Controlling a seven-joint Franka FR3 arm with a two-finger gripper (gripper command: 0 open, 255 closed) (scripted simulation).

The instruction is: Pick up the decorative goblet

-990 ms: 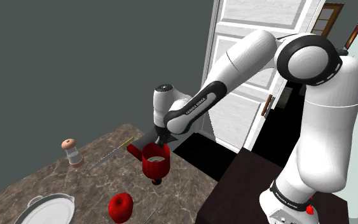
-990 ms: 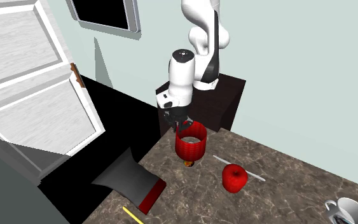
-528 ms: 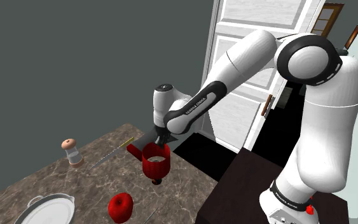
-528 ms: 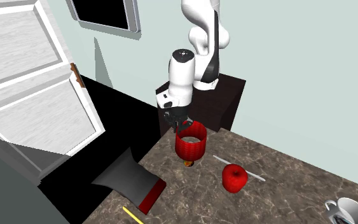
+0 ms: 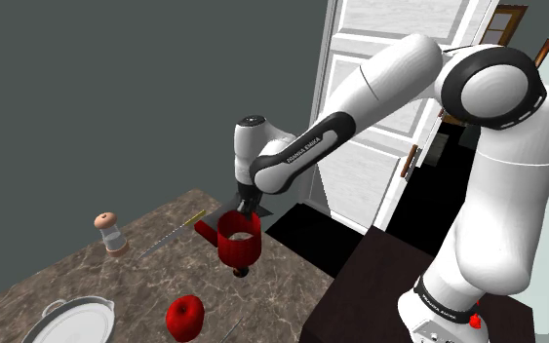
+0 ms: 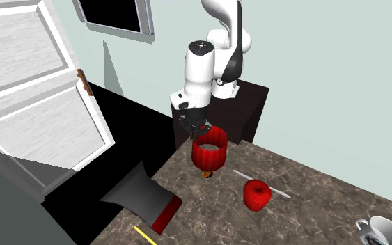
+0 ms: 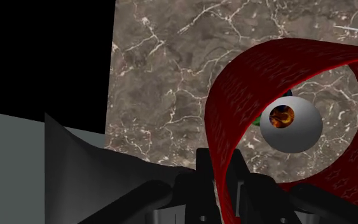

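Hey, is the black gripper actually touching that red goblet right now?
Touching. In the wrist view, the black two-finger gripper clasps the rim wall of the red patterned goblet, with its fingers pressed against both sides and no gap showing.

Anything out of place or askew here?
The grey, red-ended object lies at the counter's corner, its grey part overhanging the edge. The red goblet, clasped by its rim in the gripper, looks upright.

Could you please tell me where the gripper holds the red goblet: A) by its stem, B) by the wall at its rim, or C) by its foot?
B: in the wrist view the gripper clasps the red goblet by its wall at the rim, a black finger on each side.
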